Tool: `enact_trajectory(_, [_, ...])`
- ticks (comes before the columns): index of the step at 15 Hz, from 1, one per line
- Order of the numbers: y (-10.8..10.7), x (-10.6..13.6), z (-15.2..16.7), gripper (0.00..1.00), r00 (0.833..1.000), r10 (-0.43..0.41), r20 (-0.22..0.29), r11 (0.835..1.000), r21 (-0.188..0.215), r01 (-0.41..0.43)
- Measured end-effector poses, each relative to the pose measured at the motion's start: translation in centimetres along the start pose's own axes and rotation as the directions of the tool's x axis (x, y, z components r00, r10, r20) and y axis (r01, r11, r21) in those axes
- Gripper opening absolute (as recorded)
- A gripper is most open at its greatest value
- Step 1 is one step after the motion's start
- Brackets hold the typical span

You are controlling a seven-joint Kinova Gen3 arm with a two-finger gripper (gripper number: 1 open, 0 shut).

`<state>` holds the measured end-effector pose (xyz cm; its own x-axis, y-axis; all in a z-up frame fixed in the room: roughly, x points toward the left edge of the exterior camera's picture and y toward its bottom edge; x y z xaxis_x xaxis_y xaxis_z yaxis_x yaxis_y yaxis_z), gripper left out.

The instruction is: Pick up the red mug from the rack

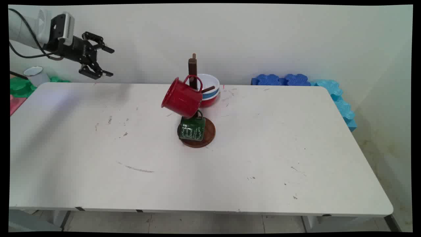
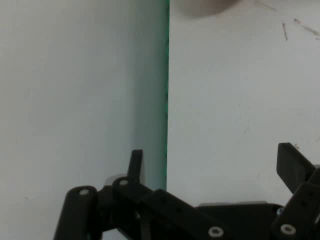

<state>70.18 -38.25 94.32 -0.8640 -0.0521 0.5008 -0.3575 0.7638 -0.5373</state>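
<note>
My gripper (image 1: 110, 62) hangs open and empty, high over the table's far left corner, close to the wall. In the hand view my gripper (image 2: 212, 162) shows its two fingers spread wide over the table's far edge (image 2: 167, 100), with the wall on the left. A brown wooden mug tree (image 1: 196, 130) stands mid-table. A red mug (image 1: 181, 97) hangs tilted from one of its pegs. A green mug (image 1: 192, 128) hangs lower, just above the round base. All of these are well to the right of the gripper.
Stacked bowls (image 1: 208, 89), white over blue and red, sit behind the mug tree. A white cup (image 1: 36, 75) on green foam (image 1: 19, 86) lies off the table's far left. Blue foam pieces (image 1: 332, 92) line the far right corner.
</note>
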Motion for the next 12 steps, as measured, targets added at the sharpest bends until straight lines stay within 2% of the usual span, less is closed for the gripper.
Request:
enact_trajectory(7, [0.8, 0.8, -0.6, 1.0, 0.997, -0.076, -0.018, 0.997, -0.013, 0.076])
enact_trajectory(12, [2.2, 2.4, -1.6, 1.0, 0.987, -0.153, -0.051, 0.987, -0.057, 0.15])
